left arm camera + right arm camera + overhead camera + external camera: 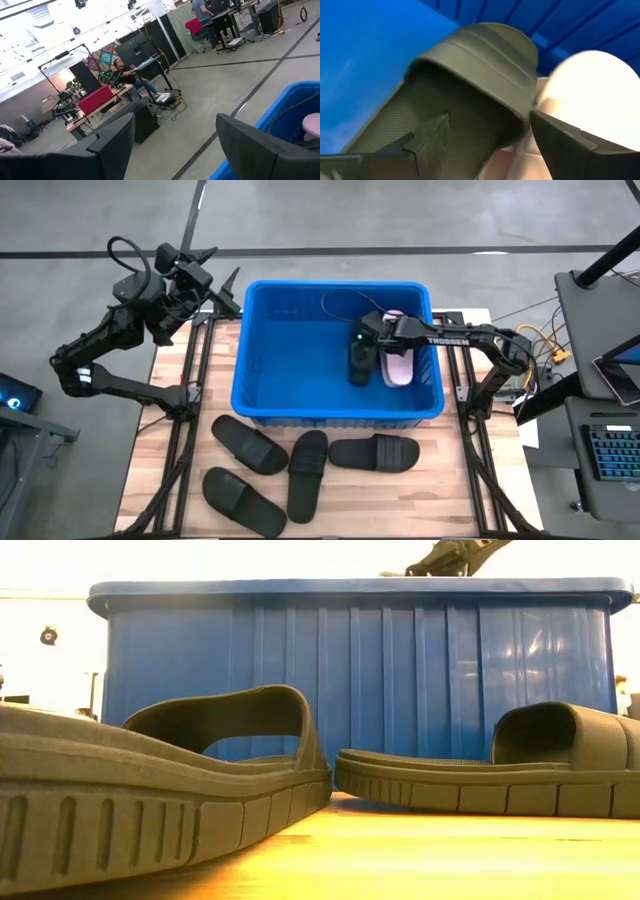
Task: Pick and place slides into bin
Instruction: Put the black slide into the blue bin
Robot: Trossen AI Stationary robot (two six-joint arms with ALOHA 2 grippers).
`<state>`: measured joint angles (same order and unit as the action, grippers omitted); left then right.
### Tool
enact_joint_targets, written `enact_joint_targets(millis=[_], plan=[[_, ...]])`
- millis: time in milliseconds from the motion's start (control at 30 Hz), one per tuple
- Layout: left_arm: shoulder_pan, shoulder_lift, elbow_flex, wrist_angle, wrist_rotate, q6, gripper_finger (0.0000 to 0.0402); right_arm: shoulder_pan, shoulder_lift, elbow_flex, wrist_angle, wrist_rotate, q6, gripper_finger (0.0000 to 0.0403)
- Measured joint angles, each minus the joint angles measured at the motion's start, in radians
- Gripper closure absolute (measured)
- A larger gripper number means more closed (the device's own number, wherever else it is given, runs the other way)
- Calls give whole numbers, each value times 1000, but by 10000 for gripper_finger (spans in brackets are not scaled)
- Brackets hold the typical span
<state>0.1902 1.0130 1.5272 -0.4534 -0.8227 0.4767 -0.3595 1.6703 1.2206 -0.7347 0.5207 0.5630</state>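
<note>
The blue bin (pixel 262 380) stands in the middle of the table; its near wall fills the low view (pixel 350 670). Inside it, a black slide (pixel 359 369) lies beside a pale pink slide (pixel 398 364). My right gripper (pixel 358 344) reaches into the bin from the table's right. It is open right over the black slide (pixel 470 65), with the pink slide (pixel 590 90) beside one finger. Several black slides (pixel 308 468) lie flat on the table in front of the bin. My left gripper (pixel 225 288) is open and empty, raised beyond the bin's far left corner. My right gripper is open over the black slide, behind its strap (pixel 485 45). One finger (pixel 427 137) is over the footbed and the other (pixel 560 137) is at the side next to the pink slide. I cannot tell whether either finger touches the slide.
The bin's left half is bare floor (pixel 290 345). A thin dark cable (pixel 340 305) loops from my right gripper over the bin, near its far wall. Two of the black slides (pixel 170 770) (pixel 490 765) lie close in front of the low camera. The left wrist view shows the bin's corner (pixel 285 115) and people at desks.
</note>
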Motion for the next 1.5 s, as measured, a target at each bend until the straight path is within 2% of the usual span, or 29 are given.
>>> enact_joint_targets(millis=[300, 600, 933, 1267, 1500], plan=[[0, 0, 0, -1, 1, -1, 139, 0, 0, 39, -12, -81, 6, 127], [0, 0, 0, -7, 1, -2, 139, 2, 0, 92, -155, -100, 16, 139], [0, -1, 0, -9, 1, -2, 139, 2, 0, 135, -224, -295, 9, 139], [0, -1, 0, -43, 2, -4, 139, 6, 0, 197, -267, -329, 19, 154], [0, -9, 0, -144, 5, -100, 139, 16, 0, 272, -276, -345, 12, 156]])
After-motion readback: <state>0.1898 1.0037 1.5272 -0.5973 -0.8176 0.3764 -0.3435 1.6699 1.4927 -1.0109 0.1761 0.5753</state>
